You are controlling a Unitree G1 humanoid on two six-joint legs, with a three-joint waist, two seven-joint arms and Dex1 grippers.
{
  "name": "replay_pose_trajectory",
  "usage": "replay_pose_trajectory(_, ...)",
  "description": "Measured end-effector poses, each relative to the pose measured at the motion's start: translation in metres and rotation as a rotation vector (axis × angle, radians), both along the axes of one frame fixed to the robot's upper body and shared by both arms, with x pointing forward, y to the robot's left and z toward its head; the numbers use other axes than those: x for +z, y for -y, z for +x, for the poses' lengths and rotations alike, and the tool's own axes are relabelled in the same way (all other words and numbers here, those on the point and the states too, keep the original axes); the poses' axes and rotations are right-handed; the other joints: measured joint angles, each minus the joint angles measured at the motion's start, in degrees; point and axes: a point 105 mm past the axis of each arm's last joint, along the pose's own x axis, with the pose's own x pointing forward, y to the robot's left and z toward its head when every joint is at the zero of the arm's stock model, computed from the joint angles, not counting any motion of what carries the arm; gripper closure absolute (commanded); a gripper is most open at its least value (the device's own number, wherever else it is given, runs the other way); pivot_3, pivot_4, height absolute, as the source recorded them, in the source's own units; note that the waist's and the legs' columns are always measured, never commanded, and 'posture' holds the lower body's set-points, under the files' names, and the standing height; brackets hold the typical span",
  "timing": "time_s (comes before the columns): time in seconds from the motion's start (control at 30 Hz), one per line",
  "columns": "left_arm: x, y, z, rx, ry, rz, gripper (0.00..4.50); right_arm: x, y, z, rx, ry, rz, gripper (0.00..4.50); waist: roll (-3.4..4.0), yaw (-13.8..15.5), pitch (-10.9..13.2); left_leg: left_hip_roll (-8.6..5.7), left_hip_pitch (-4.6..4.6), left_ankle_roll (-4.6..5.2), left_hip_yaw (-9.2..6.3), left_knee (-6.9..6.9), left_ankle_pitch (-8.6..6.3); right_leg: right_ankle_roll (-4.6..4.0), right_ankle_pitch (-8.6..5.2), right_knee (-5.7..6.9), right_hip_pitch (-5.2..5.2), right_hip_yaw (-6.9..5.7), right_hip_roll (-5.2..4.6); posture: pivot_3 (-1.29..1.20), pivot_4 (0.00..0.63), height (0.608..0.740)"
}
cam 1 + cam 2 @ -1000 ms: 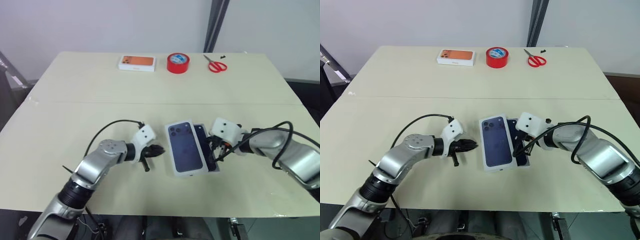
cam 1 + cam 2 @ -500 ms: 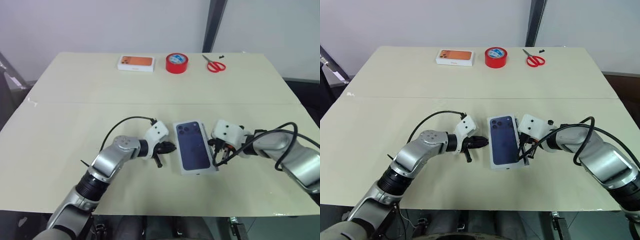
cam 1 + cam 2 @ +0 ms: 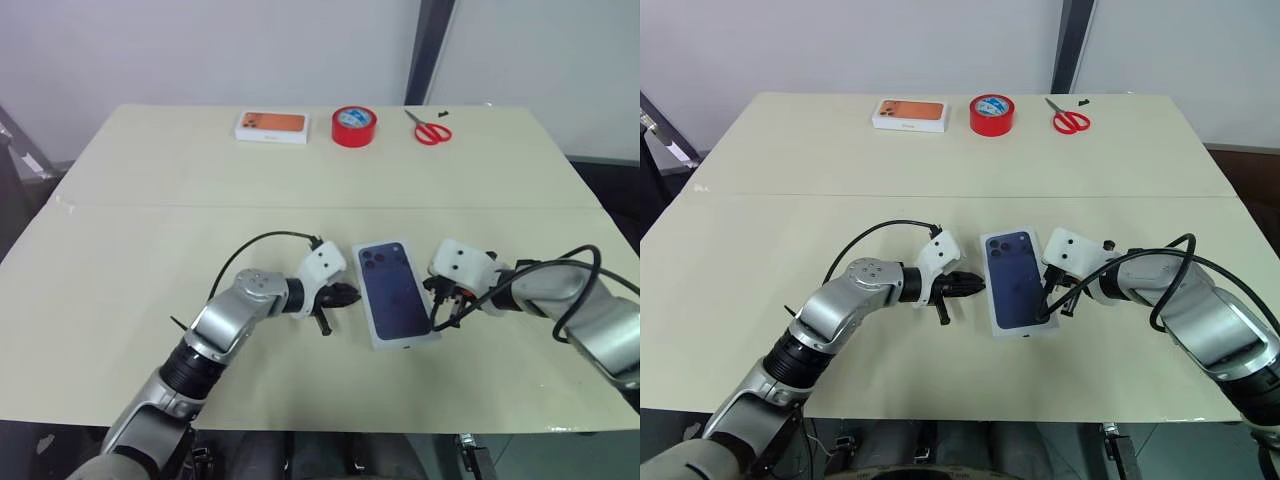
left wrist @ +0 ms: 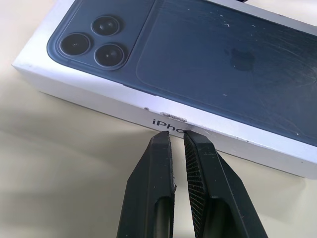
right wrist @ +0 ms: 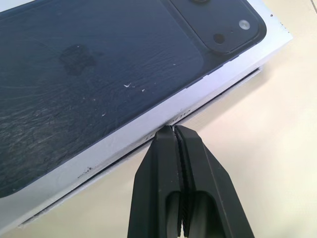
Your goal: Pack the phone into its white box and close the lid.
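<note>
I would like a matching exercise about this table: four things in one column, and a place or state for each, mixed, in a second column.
Things:
1. lid
2. red tape roll
3. scissors
4. left gripper

Places or states:
A. far edge, nearest the right corner
B. between the two grippers, phone picture facing up
C. almost shut, tips at the lid's side
D. far edge, between the orange-topped box and the scissors

Pairs: 1-B, 2-D, 3-A, 4-C
</note>
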Motion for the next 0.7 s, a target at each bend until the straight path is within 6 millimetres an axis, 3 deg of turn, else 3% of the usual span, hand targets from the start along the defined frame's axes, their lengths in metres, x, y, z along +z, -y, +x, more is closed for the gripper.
replay_pose_trajectory(0.7, 0.0025, 0.0053, -0.0005, -0.007, 0.001, -0.012, 4.03, -0.0073, 0.0065, 0.0004, -0.035, -0.011, 0.001, 4.44, 0.00, 0.05, 0.00, -0.01, 0.00, 0.00, 0.00, 0.02, 0.00, 0.00, 0.00, 0.01, 0.00, 0.00, 0.00, 0.00, 0.150, 0.733)
